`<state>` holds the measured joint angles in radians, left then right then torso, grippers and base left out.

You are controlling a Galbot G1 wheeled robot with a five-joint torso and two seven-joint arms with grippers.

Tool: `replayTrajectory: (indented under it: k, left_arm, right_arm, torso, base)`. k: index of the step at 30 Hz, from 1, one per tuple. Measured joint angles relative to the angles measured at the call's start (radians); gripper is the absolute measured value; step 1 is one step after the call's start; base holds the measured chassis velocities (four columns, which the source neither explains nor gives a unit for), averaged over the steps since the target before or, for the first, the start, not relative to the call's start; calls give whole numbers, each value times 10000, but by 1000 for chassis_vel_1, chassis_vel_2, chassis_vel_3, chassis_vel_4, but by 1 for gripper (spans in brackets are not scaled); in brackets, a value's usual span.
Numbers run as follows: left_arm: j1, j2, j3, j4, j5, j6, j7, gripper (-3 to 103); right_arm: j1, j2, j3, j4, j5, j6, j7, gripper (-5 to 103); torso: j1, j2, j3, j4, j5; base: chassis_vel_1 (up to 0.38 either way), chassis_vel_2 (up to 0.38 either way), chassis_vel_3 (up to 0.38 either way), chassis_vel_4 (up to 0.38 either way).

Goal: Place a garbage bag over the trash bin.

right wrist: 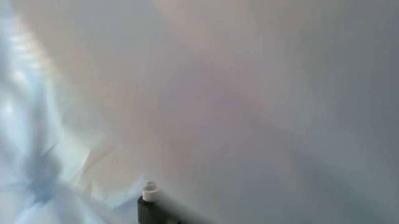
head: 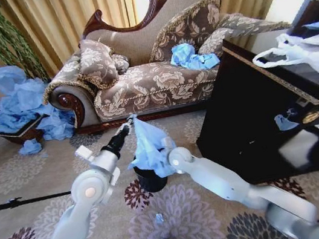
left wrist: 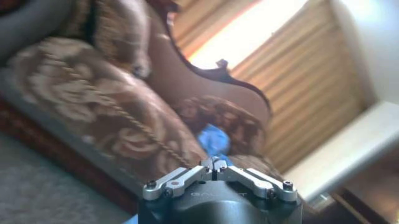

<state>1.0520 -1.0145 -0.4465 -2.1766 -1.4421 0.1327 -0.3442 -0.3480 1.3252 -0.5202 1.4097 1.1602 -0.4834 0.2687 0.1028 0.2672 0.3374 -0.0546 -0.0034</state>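
Head view puts the trash bin on the patterned carpet between the two arms, with the sofa behind it and a dark glossy cabinet close on the robot's right. A heap of blue bags spills from a basket at the sofa's left end, more crumpled blue plastic lies on the seat, and white plastic bags rest on the cabinet's top surface. The garbage bag hangs over the bin, its lower part draped across the rim and hiding the opening. The left hand pinches the bag's raised top corner; in the left wrist view its fingers sit pressed together. The right hand is at the bag's side, buried in plastic, and whether it is apart or together I cannot tell; the right wrist view shows pale film pressed up against the lens.
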Motion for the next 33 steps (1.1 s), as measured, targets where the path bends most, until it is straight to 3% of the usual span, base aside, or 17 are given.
replayTrajectory:
  k: [3, 8, 13, 15, 22, 25, 31, 33]
  left_arm:
    - [-58, -536, -57, 750, 107, -247, -328, 0]
    - [-163, -1114, -87, 1539, 426, -665, -732, 0]
    - [-150, -1410, -161, 1962, 609, -792, -706, 0]
    - [-80, -1551, -187, 2142, 683, -807, -602, 0]
    - [209, -1969, -495, 2749, 951, -994, -454, 0]
    - [273, -2149, -574, 2960, 1023, -1046, -447, 0]
    - [304, -2371, -608, 3601, 1280, -1200, -463, 0]
    - [325, -2433, -573, 3813, 1397, -1254, -481, 0]
  right_arm:
    - [182, 226, -238, -523, -34, -219, 78, 0]
    - [506, 773, -296, -1414, -238, -445, 43, 0]
    - [625, 1218, -267, -2096, -430, -674, -18, 0]
    - [625, 1395, -297, -2407, -598, -838, -94, 0]
    - [639, 2248, -307, -3612, -1162, -1132, -378, 0]
    - [640, 2498, -297, -3999, -1415, -1207, -473, 0]
    - [635, 2872, -34, -5418, -2429, -1185, -1194, 0]
    - [635, 2873, 209, -5984, -2851, -1119, -1475, 0]
  torso:
    - [0, 0, 0, -12, -1]
    - [0, 0, 0, -7, -1]
    - [0, 0, 0, -1, 0]
    - [0, 1, 0, -14, -2]
    - [0, 0, 0, 1, -2]
    - [-1, 0, 0, -6, -1]
    - [-1, 2, 0, 0, 0]
    - [0, 2, 0, -11, -1]
  base:
    - [0, 0, 0, 0]
    - [0, 0, 0, 0]
    - [0, 0, 0, 0]
    - [0, 0, 0, 0]
    - [0, 0, 0, 0]
    - [0, 0, 0, 0]
    - [0, 0, 0, 0]
    - [0, 0, 0, 0]
